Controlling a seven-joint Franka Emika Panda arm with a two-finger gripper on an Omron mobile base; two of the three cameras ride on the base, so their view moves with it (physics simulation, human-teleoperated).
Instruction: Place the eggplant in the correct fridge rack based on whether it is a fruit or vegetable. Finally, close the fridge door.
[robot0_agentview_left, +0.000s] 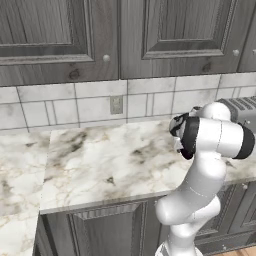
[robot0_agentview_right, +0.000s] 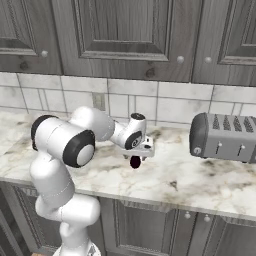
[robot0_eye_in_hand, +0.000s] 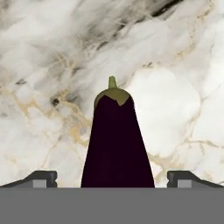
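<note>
A: Nearest item, hand view?

B: The two dark fingertips (robot0_eye_in_hand: 43, 178) of the gripper (robot0_eye_in_hand: 117, 179), set wide apart at the near edge. The eggplant (robot0_eye_in_hand: 117, 144) lies directly between them, green stem end pointing away. The gripper is released; no pad touches the skin.

A: Location of the eggplant in the scene?

B: On the marble bench (robot0_agentview_right: 200, 185), directly under the gripper (robot0_agentview_right: 136, 156), where it appears as a small dark blob (robot0_agentview_right: 135, 162). The toaster (robot0_agentview_right: 225, 137) stands well apart to the right, near the tiled wall. In the left base view the arm's own elbow covers the spot; the toaster (robot0_agentview_left: 243, 111) shows behind it.

A: Step in hand?

B: Judged as pick-up approach. The gripper is centred over the eggplant and nothing is grasped yet.

A: Requirement for the next move?

B: Lower until the pads flank the widest part of the body, then clench across it. The skin looks glossy and the form tapers toward the stem, so a grip placed too far toward the stem may slip.

A: Containers and contents?

B: None open. The cabinet doors above and below the bench are shut. The toaster slots appear empty.
</note>
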